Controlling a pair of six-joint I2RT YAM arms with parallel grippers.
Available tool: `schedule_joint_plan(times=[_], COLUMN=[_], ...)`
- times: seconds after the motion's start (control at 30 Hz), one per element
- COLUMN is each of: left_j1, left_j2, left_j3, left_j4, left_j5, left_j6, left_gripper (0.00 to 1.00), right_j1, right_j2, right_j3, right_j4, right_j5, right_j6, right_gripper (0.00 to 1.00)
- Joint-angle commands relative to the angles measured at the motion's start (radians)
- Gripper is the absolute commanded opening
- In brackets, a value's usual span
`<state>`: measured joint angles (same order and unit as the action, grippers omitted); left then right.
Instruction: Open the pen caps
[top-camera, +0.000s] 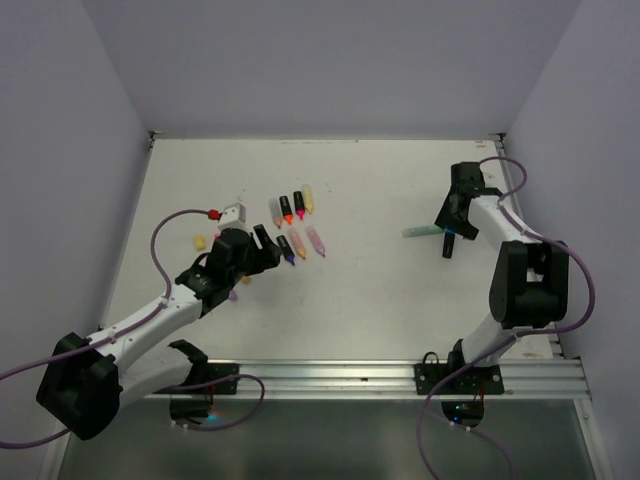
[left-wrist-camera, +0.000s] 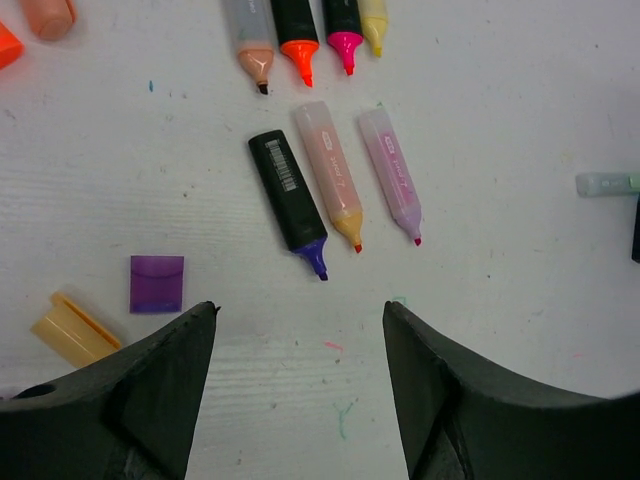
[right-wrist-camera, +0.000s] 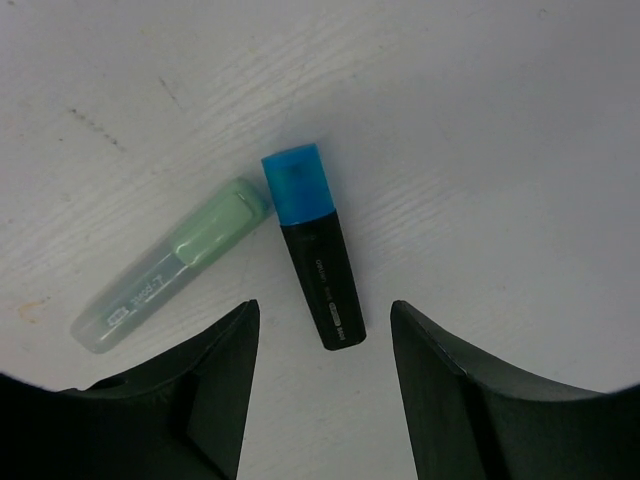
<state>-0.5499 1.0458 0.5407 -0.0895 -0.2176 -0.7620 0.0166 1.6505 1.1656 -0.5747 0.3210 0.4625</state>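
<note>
My left gripper (left-wrist-camera: 300, 330) is open and empty, low over the table (top-camera: 400, 290). It also shows in the top view (top-camera: 262, 250). Ahead of it lie uncapped highlighters: a black one with a purple tip (left-wrist-camera: 288, 193), a peach one (left-wrist-camera: 331, 172) and a pink one (left-wrist-camera: 391, 171). Loose caps lie to its left: purple (left-wrist-camera: 157, 284), yellow (left-wrist-camera: 72, 328), peach (left-wrist-camera: 48, 15) and orange (left-wrist-camera: 5, 45). My right gripper (right-wrist-camera: 325, 330) is open over a black highlighter (right-wrist-camera: 322, 280) that has its blue cap (right-wrist-camera: 298, 183) on. A pale green capped highlighter (right-wrist-camera: 170, 265) lies beside it.
Several more uncapped highlighters (top-camera: 290, 208) lie in a row further back. White walls enclose the table on the left, back and right. A metal rail (top-camera: 400, 378) runs along the near edge. The right gripper (top-camera: 450, 222) is near the right wall.
</note>
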Motion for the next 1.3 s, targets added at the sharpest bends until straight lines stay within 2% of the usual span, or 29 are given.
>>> schedule_joint_plan(times=[0.0, 0.33, 0.63, 0.67, 0.73, 0.77, 0.97, 1.13, 1.2, 1.27], left_j1=[0.005, 0.005, 0.007, 0.005, 0.005, 0.005, 0.005, 0.007, 0.005, 0.005], left_j2=[-0.016, -0.01, -0.018, -0.02, -0.023, -0.023, -0.029, -0.029, -0.021, 0.014], left_j3=[-0.01, 0.005, 0.007, 0.007, 0.007, 0.007, 0.01, 0.024, 0.033, 0.065], left_j4=[0.057, 0.06, 0.056, 0.056, 0.056, 0.056, 0.057, 0.073, 0.126, 0.145], left_j5=[0.049, 0.07, 0.089, 0.09, 0.095, 0.096, 0.122, 0.204, 0.236, 0.276], left_j6=[0.03, 0.04, 0.035, 0.035, 0.03, 0.03, 0.029, 0.064, 0.082, 0.09], left_gripper=[0.7, 0.7, 0.7, 0.7, 0.7, 0.69, 0.69, 0.69, 0.69, 0.69], right_j1=[-0.014, -0.044, -0.044, -0.044, -0.044, -0.044, -0.044, -0.037, -0.024, 0.031], right_j2=[0.034, 0.111, 0.129, 0.127, 0.124, 0.123, 0.089, -0.044, -0.096, -0.159], right_j3=[-0.023, -0.044, -0.098, -0.107, -0.116, -0.124, -0.173, -0.213, -0.21, -0.189], right_j4=[0.027, 0.076, 0.13, 0.136, 0.145, 0.15, 0.173, 0.158, 0.142, 0.133], right_j5=[0.006, -0.028, -0.071, -0.077, -0.092, -0.095, -0.111, -0.115, -0.122, -0.167], right_j6=[-0.004, -0.002, 0.004, 0.007, 0.011, 0.016, 0.036, 0.028, 0.016, -0.018], right_gripper=[0.58, 0.55, 0.45, 0.39, 0.34, 0.27, 0.0, 0.0, 0.0, 0.0])
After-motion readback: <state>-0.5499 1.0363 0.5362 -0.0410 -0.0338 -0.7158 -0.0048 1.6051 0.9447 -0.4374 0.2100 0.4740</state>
